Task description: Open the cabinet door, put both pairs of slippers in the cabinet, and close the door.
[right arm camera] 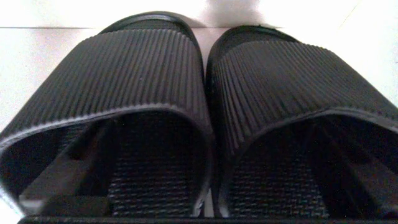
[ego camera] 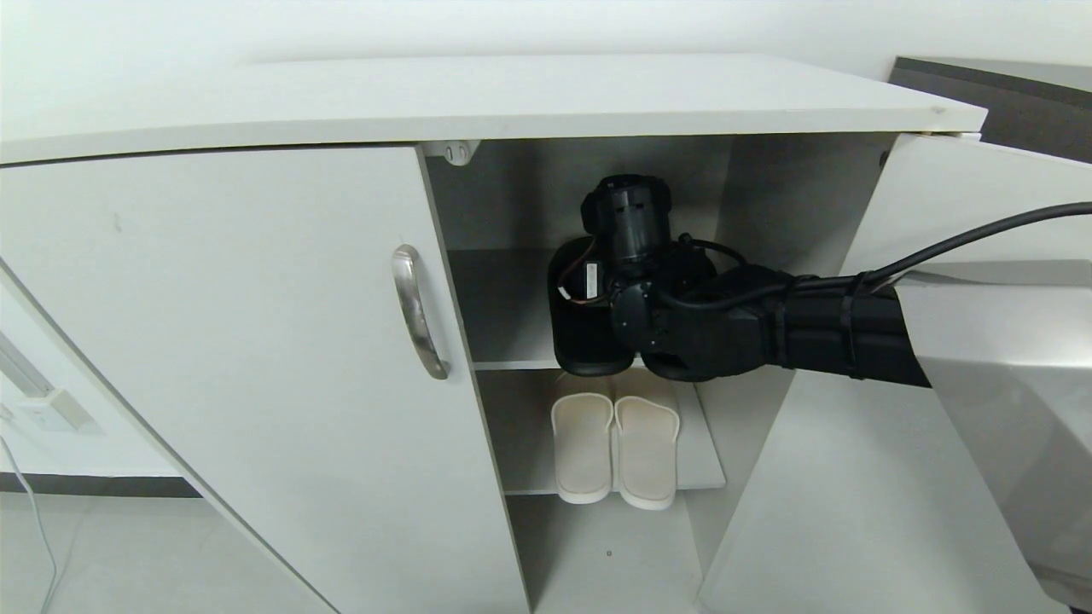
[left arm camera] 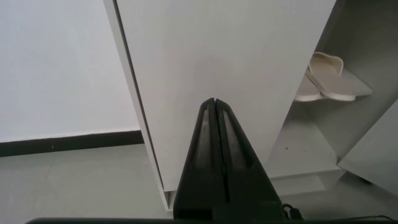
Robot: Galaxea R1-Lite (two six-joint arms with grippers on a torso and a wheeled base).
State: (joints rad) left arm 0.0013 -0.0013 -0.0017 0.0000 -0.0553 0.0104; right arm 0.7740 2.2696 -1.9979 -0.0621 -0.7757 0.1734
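The right gripper [ego camera: 616, 286] sits at the heel end of the black slippers [right arm camera: 205, 112]; it is open, not clamped on them. The pair is side by side, touching, at the upper shelf [ego camera: 503, 307] of the cabinet [ego camera: 512, 94], with long axes running front to back and toes toward the back wall. The left gripper [left arm camera: 214, 109], jaws pressed together and holding nothing, hangs before the closed left door [left arm camera: 217, 50].

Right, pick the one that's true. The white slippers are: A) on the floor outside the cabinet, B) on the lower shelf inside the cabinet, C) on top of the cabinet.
B: the white slippers lie side by side on the lower shelf inside the cabinet, beneath the black slippers on the shelf above.
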